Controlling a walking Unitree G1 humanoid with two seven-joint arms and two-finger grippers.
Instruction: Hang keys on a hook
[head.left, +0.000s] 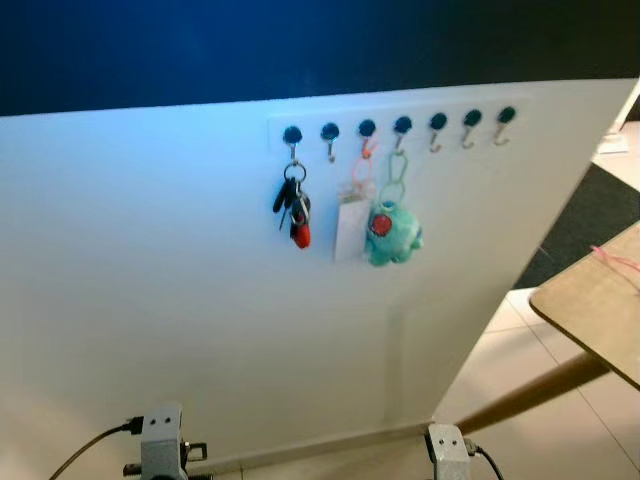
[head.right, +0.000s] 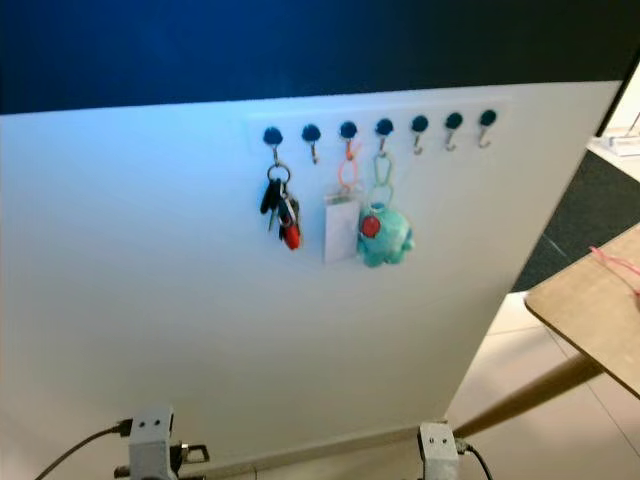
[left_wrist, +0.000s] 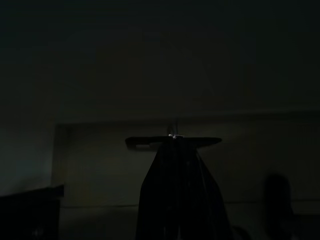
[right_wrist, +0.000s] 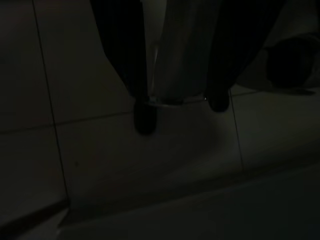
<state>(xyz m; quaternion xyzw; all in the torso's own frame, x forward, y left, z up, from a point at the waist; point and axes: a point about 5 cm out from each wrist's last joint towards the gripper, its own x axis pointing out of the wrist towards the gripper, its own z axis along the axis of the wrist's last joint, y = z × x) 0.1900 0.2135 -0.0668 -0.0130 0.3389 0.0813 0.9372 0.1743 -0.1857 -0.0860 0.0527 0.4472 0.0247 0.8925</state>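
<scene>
Hanging from the leftmost hook (head.left: 292, 135) of the rack, the keys (head.left: 293, 207) look already placed, so you seem at the finish; next you need only confirm and back off. Your left gripper (left_wrist: 174, 142) shows fingers pressed together in the gloom; the right gripper (right_wrist: 176, 111) hangs with fingers spread over floor tiles (right_wrist: 100, 155). Both wrist views are very dark.

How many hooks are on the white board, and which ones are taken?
7, in one row along the board's top edge. From the robot's left: the first holds keys, the third a white tag, the fourth a teal plush toy. The second, fifth, sixth and seventh are bare.
</scene>
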